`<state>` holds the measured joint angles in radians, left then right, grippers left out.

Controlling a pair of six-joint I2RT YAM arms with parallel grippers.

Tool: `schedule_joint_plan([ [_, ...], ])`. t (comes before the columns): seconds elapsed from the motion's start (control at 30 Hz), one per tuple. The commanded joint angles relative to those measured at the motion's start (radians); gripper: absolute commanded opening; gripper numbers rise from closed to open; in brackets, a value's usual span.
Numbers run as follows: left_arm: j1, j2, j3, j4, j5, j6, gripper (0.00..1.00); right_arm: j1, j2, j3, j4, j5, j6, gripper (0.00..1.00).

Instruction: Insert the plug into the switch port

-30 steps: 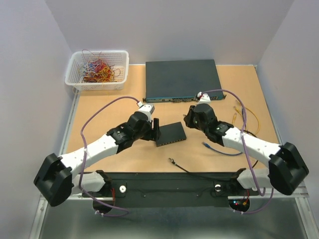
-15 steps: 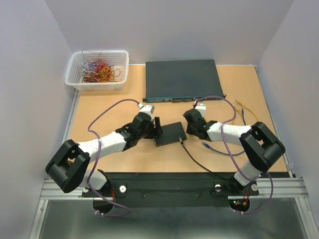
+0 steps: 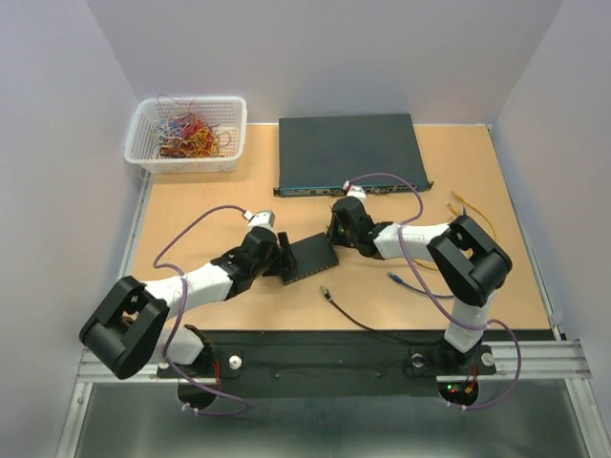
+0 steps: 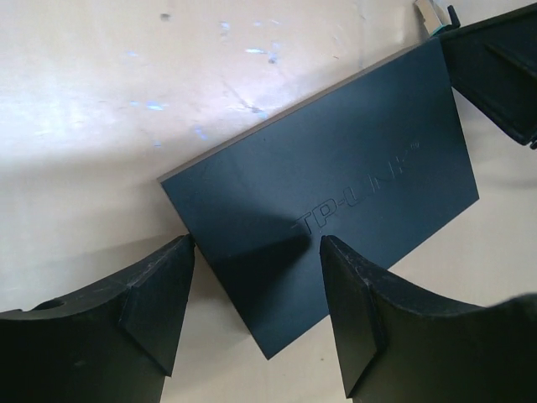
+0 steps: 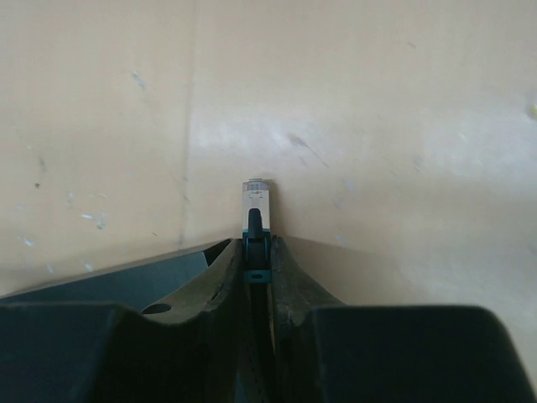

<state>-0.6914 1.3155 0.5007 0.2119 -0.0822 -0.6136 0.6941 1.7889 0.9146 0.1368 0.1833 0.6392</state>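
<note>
The small black switch (image 3: 310, 256) lies flat on the table; it also shows in the left wrist view (image 4: 336, 185). My left gripper (image 3: 283, 259) is open, and its jaws straddle the switch's left corner (image 4: 252, 294). My right gripper (image 3: 337, 229) sits at the switch's far right corner and is shut (image 5: 257, 252) on a plug (image 5: 257, 201) with a clear tip and a teal boot. The plug tip points past the switch's edge (image 5: 101, 281) over bare table. The plug tip (image 4: 430, 8) and the right gripper's fingers (image 4: 495, 67) show at the top right of the left wrist view. The switch ports show along its front edge.
A large rack switch (image 3: 348, 153) lies at the back. A white basket (image 3: 186, 134) of cables stands at the back left. A loose black cable end (image 3: 326, 292) lies in front of the switch. A blue cable (image 3: 401, 281) and a yellow cable (image 3: 468, 215) lie to the right.
My right gripper has moved left to the switch's far right corner. The switch has shifted left and turned. My left arm has moved down. The black cable end now lies loose in front.
</note>
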Motion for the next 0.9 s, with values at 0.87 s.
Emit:
schedule_joint_plan([
  [0.87, 0.139, -0.320, -0.024, 0.004, -0.163, -0.018, 0.72, 0.151, -0.224, -0.099, -0.011, 0.076, -0.177, 0.00],
])
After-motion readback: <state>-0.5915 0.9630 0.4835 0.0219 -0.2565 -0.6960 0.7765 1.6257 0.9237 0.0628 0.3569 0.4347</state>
